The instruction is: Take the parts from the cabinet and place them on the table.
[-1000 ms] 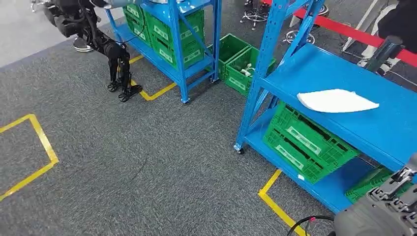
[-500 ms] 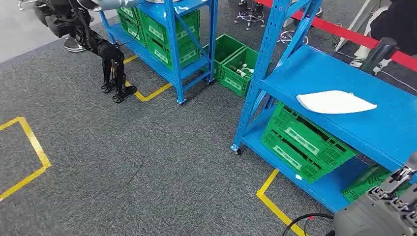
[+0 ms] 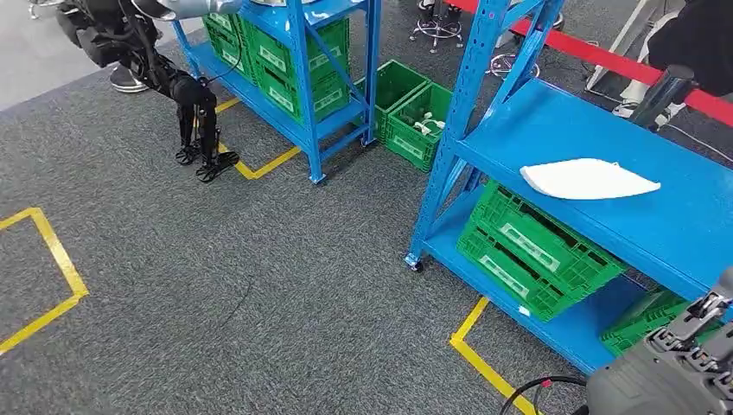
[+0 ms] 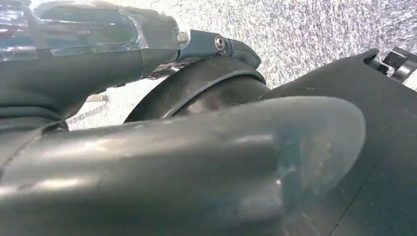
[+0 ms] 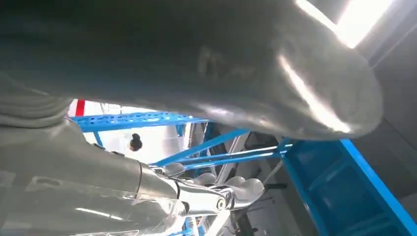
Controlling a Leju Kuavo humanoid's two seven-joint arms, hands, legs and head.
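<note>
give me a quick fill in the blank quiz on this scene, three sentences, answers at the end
1. The white part lies on the near rack's blue ____ shelf.
2. The green crates under that part sit on the rack's ____ shelf.
3. The lines taped on the grey carpet are ____ in colour.

Missing words: middle; bottom; yellow

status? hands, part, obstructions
Right robot hand low beside the blue rack, holding nothing visible; left robot hand state unclear. White part lies untouched on the shelf. No obstruction visible around the part.
</note>
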